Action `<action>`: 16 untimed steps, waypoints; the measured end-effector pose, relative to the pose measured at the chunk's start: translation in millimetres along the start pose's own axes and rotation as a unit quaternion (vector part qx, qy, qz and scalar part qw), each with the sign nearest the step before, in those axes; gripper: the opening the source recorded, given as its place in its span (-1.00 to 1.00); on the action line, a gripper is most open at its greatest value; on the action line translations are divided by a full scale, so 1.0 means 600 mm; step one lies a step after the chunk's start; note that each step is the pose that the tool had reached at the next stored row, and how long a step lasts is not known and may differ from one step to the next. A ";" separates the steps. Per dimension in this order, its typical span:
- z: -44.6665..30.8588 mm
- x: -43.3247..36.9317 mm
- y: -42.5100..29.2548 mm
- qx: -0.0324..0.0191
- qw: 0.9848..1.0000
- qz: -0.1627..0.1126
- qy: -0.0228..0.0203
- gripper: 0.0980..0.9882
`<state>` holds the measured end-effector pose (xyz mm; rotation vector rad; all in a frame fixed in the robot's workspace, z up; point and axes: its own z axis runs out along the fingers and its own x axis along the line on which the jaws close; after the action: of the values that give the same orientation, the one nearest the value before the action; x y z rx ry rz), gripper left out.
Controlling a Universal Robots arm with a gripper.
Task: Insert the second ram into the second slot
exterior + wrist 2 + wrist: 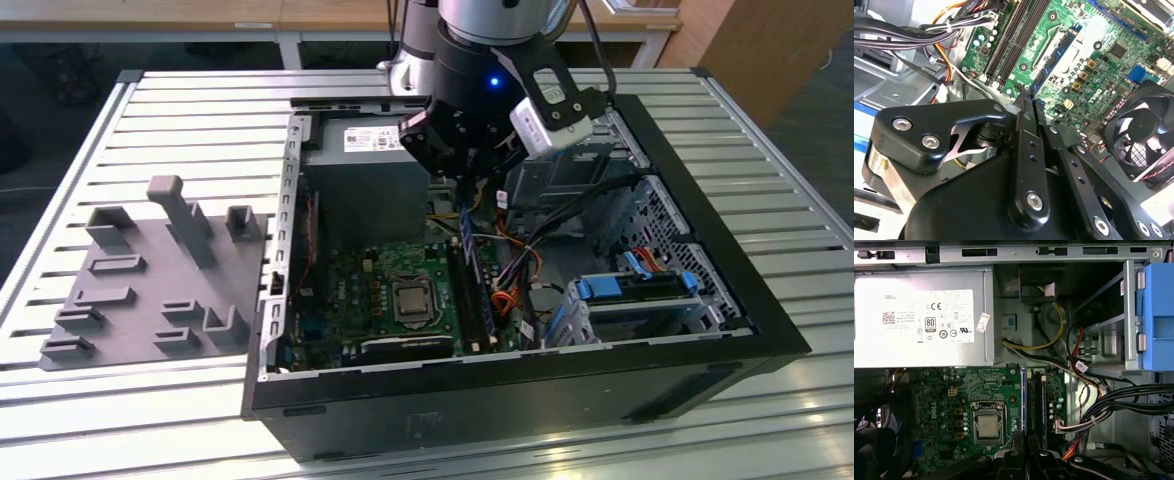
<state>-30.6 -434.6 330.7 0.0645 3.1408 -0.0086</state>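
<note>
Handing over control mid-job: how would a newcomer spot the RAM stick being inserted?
Look into the open black computer case, at the green motherboard. Near its silver processor socket, the gripper pinches the second ram: a thin blue board seen edge-on, unlike the black memory slots running alongside it.

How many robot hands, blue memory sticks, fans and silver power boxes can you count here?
hand, holding the stick: 1
blue memory stick: 1
fan: 1
silver power box: 1
Total: 4
</note>
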 end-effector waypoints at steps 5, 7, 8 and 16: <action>0.003 0.000 -0.003 0.000 1.000 0.000 0.000 -0.90; 0.004 0.000 -0.003 0.000 1.000 0.000 0.000 -0.90; 0.005 0.000 -0.003 0.000 1.000 0.000 0.000 -0.90; 0.008 0.000 -0.004 0.001 1.000 0.000 0.000 -0.90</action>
<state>-30.6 -437.2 325.9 0.0645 3.1409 -0.0105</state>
